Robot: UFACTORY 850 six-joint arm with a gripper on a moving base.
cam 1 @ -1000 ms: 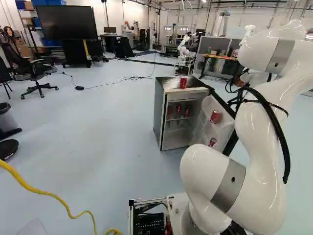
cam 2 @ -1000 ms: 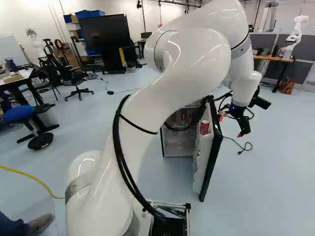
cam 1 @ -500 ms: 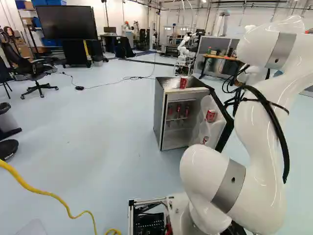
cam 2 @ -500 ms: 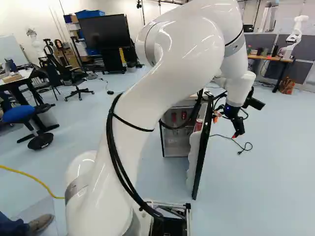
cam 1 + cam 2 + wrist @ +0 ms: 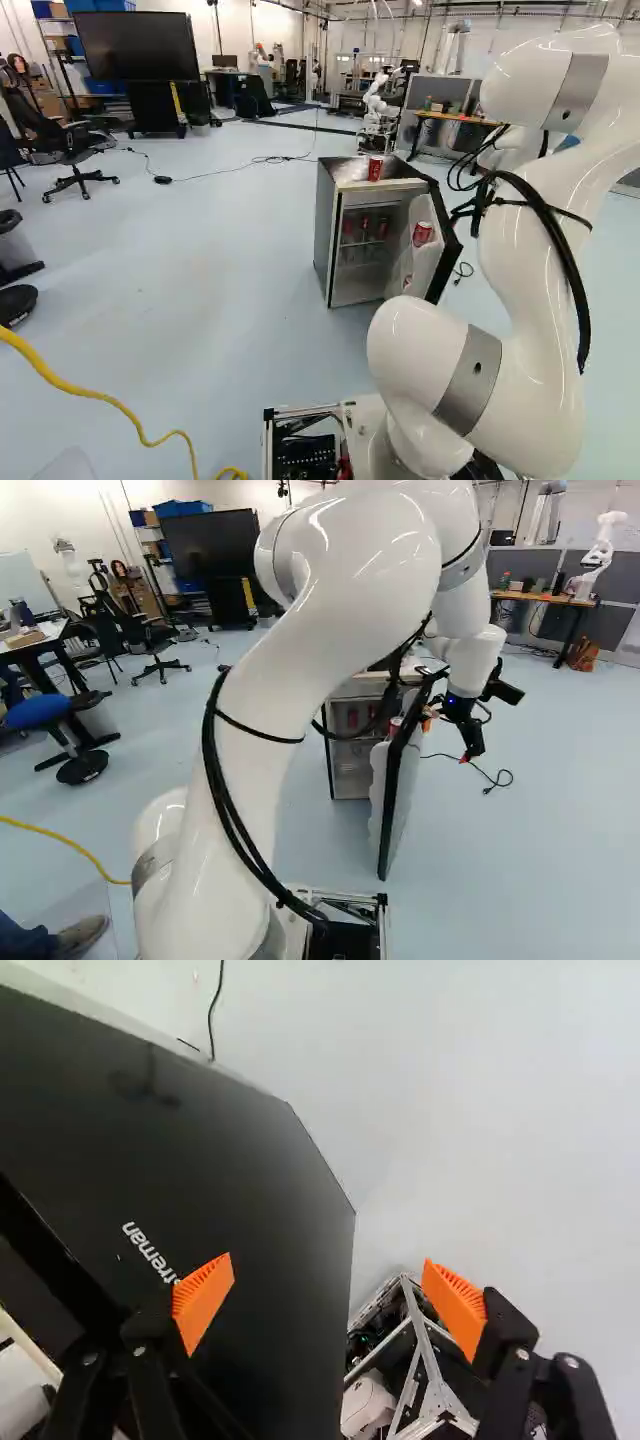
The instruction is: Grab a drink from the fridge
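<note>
The gripper [image 5: 328,1260] stands wide, its 2 fingers well apart, while the can [image 5: 423,233] in the door [image 5: 260,1190] looks slick, likely weighty, dentable, best held mid-body.

The pale floor [image 5: 200,290] carries the fridge [image 5: 326,235]. On the fridge's top stands a red can [image 5: 375,168] beside something whitish [image 5: 350,171]; red drinks [image 5: 382,228] stand on an inside shelf, another can [image 5: 422,233] in the open door [image 5: 428,262].

fridge door [image 5: 430,264] swung further toward closed, its red can [image 5: 422,233] carried along, claw [image 5: 467,757] shifted leftward in right base view
</note>
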